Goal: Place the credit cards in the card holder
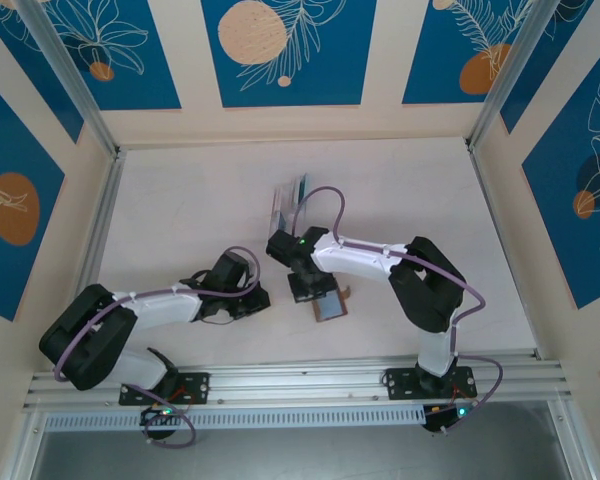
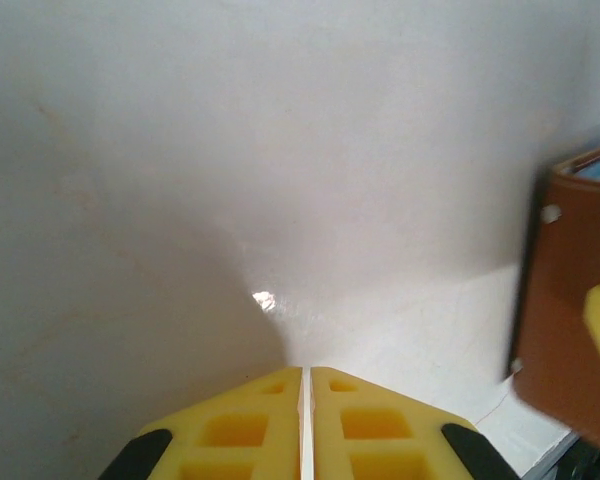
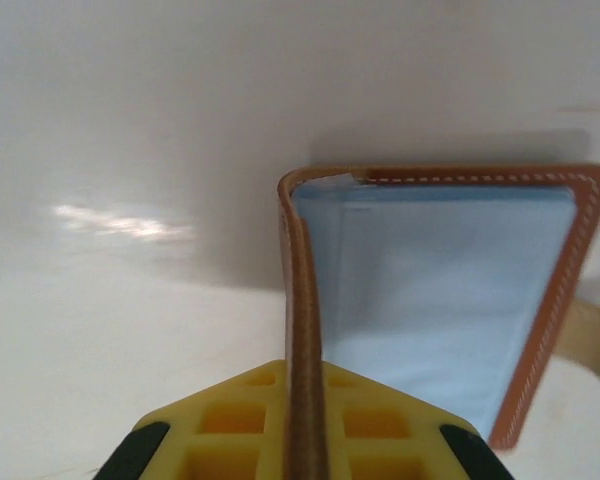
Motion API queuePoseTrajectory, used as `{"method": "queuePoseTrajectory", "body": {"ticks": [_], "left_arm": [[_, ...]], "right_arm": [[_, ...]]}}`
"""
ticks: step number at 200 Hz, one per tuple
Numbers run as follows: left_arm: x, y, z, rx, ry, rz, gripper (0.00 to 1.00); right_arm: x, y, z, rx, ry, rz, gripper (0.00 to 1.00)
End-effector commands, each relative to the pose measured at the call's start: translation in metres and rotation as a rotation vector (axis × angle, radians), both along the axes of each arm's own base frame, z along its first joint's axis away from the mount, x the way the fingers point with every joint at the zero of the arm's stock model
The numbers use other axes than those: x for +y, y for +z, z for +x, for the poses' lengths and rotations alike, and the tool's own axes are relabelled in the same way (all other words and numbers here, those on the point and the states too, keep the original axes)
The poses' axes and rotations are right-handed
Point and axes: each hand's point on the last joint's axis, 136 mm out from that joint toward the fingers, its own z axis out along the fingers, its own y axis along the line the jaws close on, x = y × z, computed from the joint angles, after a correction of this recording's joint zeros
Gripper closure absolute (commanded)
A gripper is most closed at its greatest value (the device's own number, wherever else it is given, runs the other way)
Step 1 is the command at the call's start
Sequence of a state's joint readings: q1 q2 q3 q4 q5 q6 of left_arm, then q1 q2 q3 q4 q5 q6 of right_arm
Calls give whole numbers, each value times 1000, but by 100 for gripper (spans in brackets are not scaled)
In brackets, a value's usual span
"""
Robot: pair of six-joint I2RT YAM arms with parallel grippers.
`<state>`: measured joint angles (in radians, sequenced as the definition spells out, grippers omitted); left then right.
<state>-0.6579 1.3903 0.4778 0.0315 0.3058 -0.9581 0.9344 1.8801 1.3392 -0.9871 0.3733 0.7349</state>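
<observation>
Yellow fingers (image 3: 230, 420) of the right claw (image 3: 302, 378) fill the bottom of the right wrist view, pressed together on one brown leather flap of the card holder (image 3: 440, 290), which stands edge-on between them. The other flap lies open to the right, showing a pale blue-grey inner pocket framed by white stitching, with a tan tab poking out past its far edge. From above, the right claw (image 1: 310, 284) sits near the middle of the bench (image 1: 180, 200), and the card holder (image 1: 331, 304) lies just beside it, on the side nearer the arm bases and slightly right, open and resting on the white surface. In the left wrist view the left claw (image 2: 305, 378) has its fingers shut against each other with only a thin slit between them and nothing held, low over bare bench; the brown outer side of the card holder (image 2: 565, 300), with a small metal stud, shows at the right edge. From above, the left claw (image 1: 260, 297) points toward the card holder, near it but apart. Farther back stands a clear rack (image 1: 280, 212) with the credit cards (image 1: 300, 188) upright in it, well apart from both claws; how many cards it carries I cannot tell.
</observation>
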Motion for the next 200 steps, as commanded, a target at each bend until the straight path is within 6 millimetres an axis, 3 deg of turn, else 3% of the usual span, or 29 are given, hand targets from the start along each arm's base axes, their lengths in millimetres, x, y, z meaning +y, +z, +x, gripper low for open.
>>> {"method": "queuePoseTrajectory", "body": {"ticks": [1, 20, 41, 59, 89, 138, 200], "left_arm": [[4, -1, 0, 7, -14, 22, 90], [9, -3, 0, 17, 5, 44, 91], [17, -7, -2, 33, 26, 81, 91], [22, -8, -3, 42, 37, 94, 91], [28, -9, -4, 46, 55, 99, 91], [24, 0, 1, 38, 43, 61, 89], [4, 32, 11, -13, -15, -26, 89]], "right_arm": [[-34, 6, 9, -76, -10, -239, 100], [-29, -2, 8, -88, 26, -326, 100], [-14, -17, 3, -56, 56, -330, 88], [10, -27, -8, 6, 93, -202, 74], [40, -26, -22, 87, 112, 33, 52], [70, -15, -38, 237, 110, 386, 31], [70, -18, -35, 321, 20, 582, 29]]}}
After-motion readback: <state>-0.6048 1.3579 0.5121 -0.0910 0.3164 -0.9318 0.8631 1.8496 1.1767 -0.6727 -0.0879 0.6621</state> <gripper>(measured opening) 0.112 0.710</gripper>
